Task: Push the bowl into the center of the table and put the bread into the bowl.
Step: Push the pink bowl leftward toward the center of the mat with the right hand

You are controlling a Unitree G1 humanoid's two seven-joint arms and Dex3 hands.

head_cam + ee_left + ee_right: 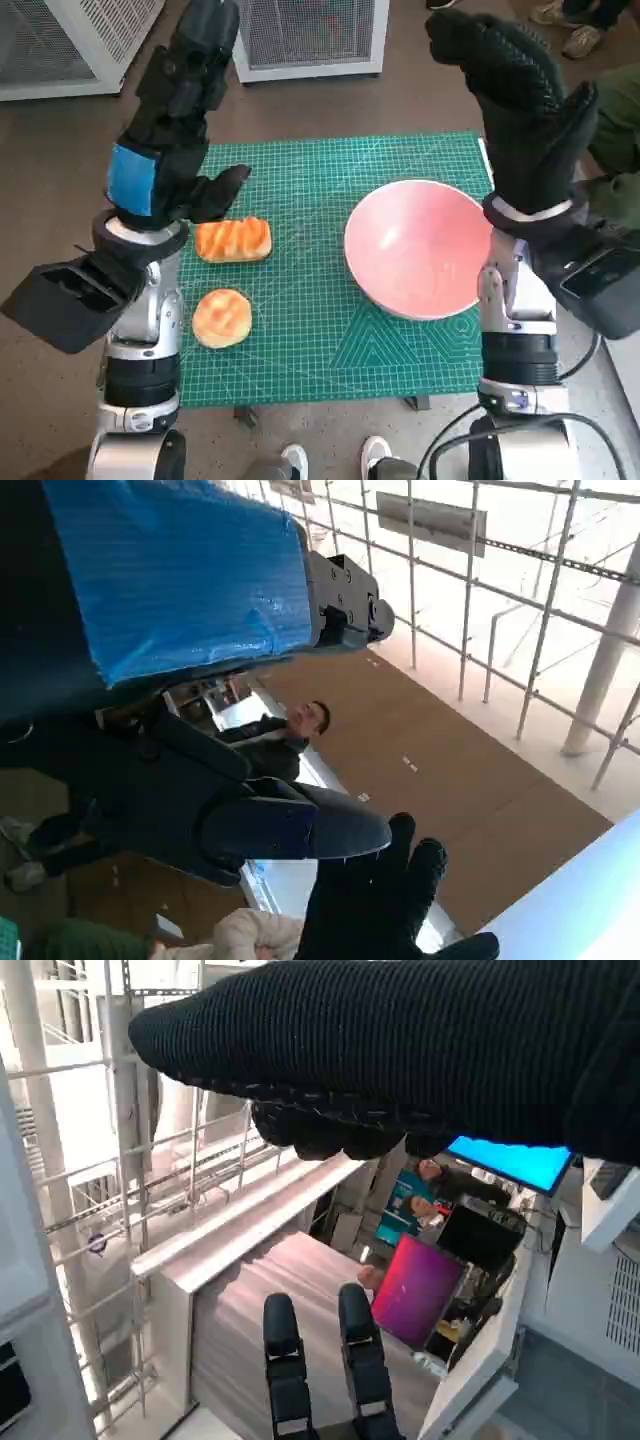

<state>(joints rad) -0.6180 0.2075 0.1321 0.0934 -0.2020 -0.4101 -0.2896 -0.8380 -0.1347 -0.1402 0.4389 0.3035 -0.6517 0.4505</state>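
The pink bowl [418, 248] is being seen right of centre in the head view, resting on the green cutting mat [320, 330] that is covering the table. Two breads are lying at centre left: a striped loaf [233, 240] and, just below it, a round bun [221, 317], both apart from the bowl. The left hand [175, 130] is being held raised at the upper left, fingers apart, nothing gripped. The right hand [520, 100] is being held up at the upper right, fingers spread, empty. White mesh cabinets [300, 35] are standing on the brown floor [60, 180] beyond the table. A person's shoes [330, 462] are being shown at the bottom edge.
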